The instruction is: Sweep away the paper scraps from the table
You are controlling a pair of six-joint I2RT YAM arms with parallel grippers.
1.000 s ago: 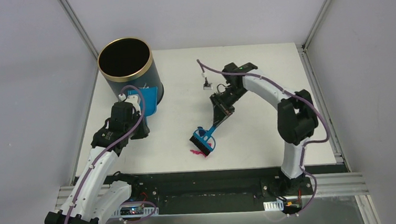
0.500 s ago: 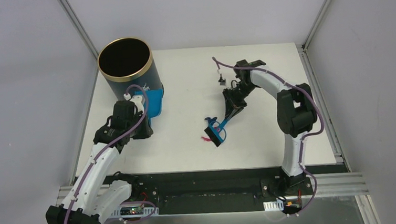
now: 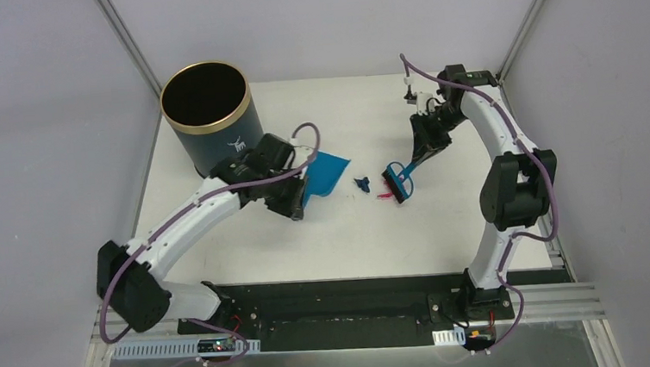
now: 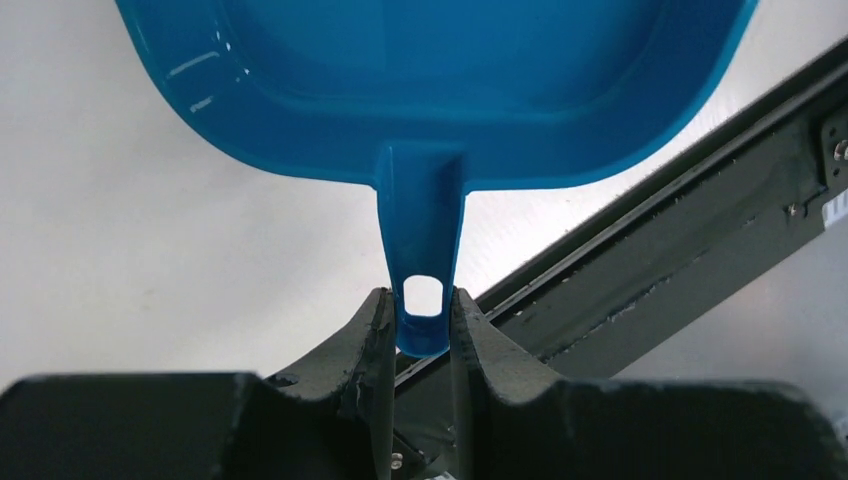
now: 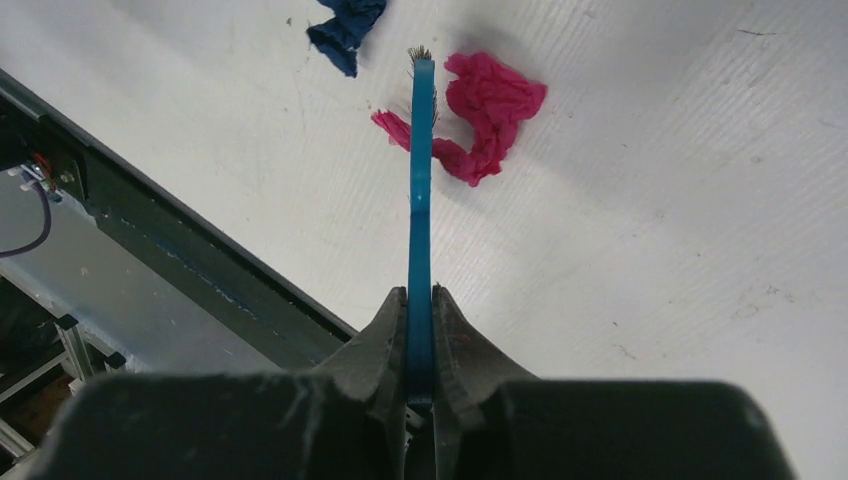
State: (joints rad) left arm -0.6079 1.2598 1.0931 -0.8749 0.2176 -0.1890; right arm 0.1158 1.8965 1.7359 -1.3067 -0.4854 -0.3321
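Now the paper scraps (image 3: 361,183) lie mid-frame on the table (image 3: 342,234), just frame-left of the brush (image 3: 398,184) clamped in the right gripper (image 5: 420,300). The left gripper (image 4: 422,305), clamped on the dustpan (image 3: 327,170), sits farther frame-left.

A dark navy cylindrical bin (image 3: 209,114) with a gold rim stands upright, its mouth open. Near its right is a blue plastic dustpan (image 3: 325,173). Farther right of the bin is a blue, black-bristled hand brush (image 3: 397,183).

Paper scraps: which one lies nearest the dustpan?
The dark blue scrap. It lies in the gap between the dustpan and the brush, while the magenta-pink scrap sits farther off, right at the brush head.
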